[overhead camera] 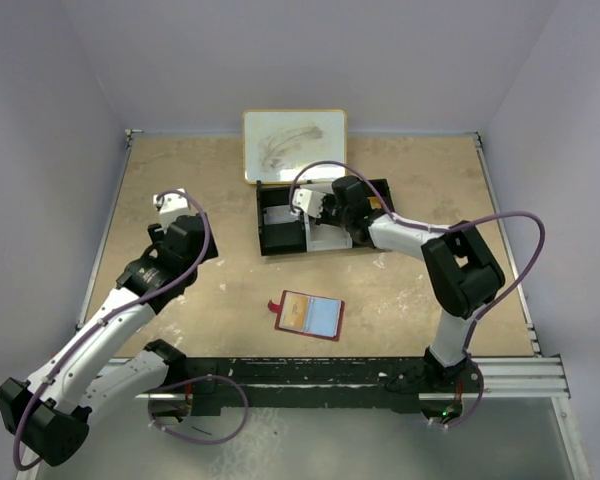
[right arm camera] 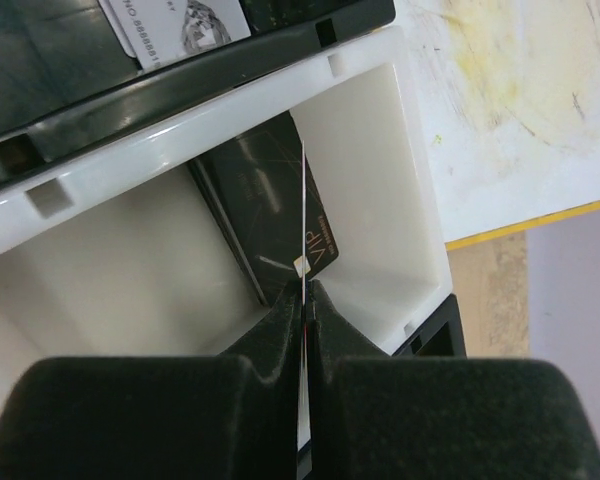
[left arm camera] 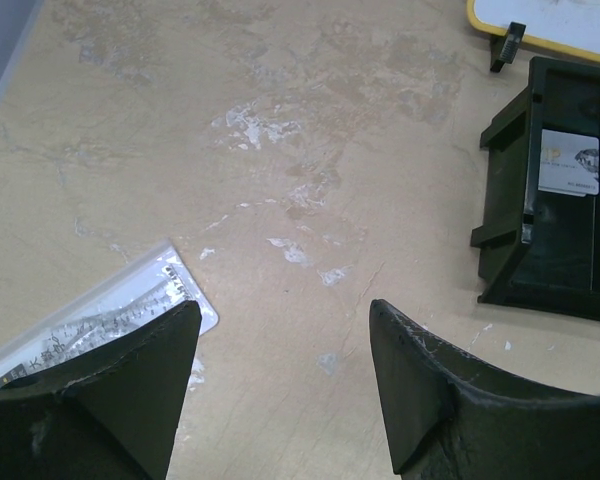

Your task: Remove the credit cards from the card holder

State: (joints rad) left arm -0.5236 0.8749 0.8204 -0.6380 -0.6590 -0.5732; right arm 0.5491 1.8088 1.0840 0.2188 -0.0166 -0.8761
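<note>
Card holder [overhead camera: 310, 316]: red, lies open & flat on table [overhead camera: 200, 170], pale blue sleeves up, small red tab on its L side; near front-ctr edge, between the two arm bases, well apart from both grippers.
L gripper [left arm camera: 282, 312]: we see it over bare table at L side, jaws spread wide, nothing between them.
Pale flat piece [left arm camera: 90, 318]: on table by the L finger, one end hidden under that finger; whitish w/ dark print. We can't tell if card or sleeve.
Tray [overhead camera: 276, 244]: long, black, white mid section; sits at ctr-rear of table.
Tray, L compartment: we note at least two silver-white cards [left arm camera: 570, 162] lying flat inside.
Tray, white mid compartment [right arm camera: 380, 180]: dark card [right arm camera: 260, 200] w/ "VIP" lettering inside, leaning along the wall.
R gripper [right arm camera: 302, 290]: above the white compartment, jaws pinched tight on a thin card [right arm camera: 303, 220].
Thin card: we see it edge-on only, pale line running out past the fingertips, over the dark card; face not readable.
Whiteboard [overhead camera: 294, 145]: yellow-framed, smudged, just behind the tray.
</note>
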